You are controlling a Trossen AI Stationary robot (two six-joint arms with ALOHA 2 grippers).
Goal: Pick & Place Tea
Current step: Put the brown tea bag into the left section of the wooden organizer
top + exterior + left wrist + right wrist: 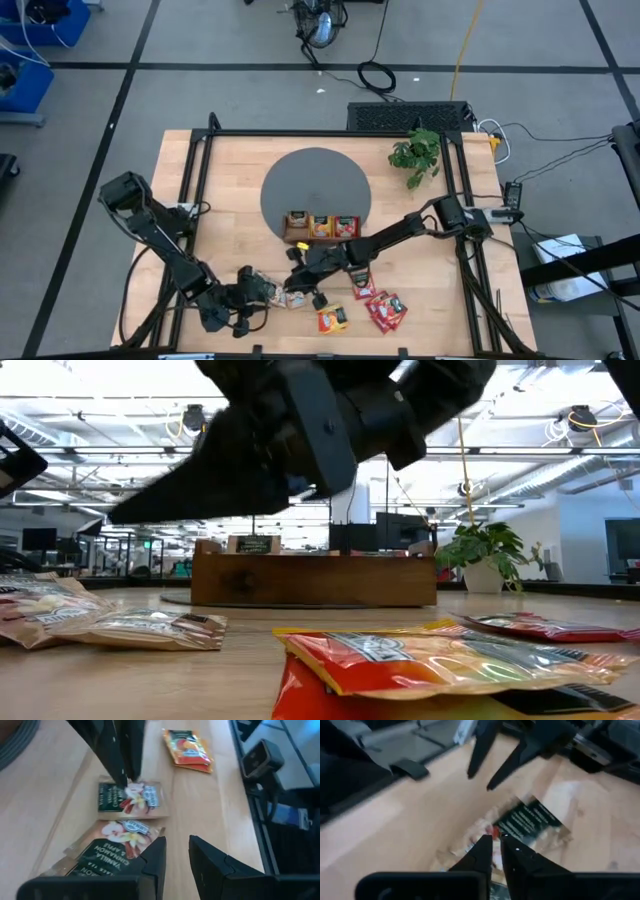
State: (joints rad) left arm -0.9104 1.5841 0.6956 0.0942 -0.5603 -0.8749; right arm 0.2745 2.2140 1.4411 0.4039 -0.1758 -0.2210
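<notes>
At least three tan tea sachets with dark green labels lie on the table, partly overlapping in a row. My right gripper [496, 841] reaches in from the table's right and slants down over one of them [530, 820]. Its fingers [125, 770] are open only a narrow gap. In the low view it [130, 510] hangs clear above the sachets [150, 628]. My left gripper [177, 855] is open just above the tan sachets, with nothing between its fingers. An orange-yellow sachet [332, 318] and red sachets [386, 310] lie flat toward the near right.
The brown wooden tray [320, 228] holds sachets in its compartments and stands on a grey round mat [315, 180] behind the grippers. A potted plant [418, 155] is at the far right. The two grippers face each other closely near the table's front edge.
</notes>
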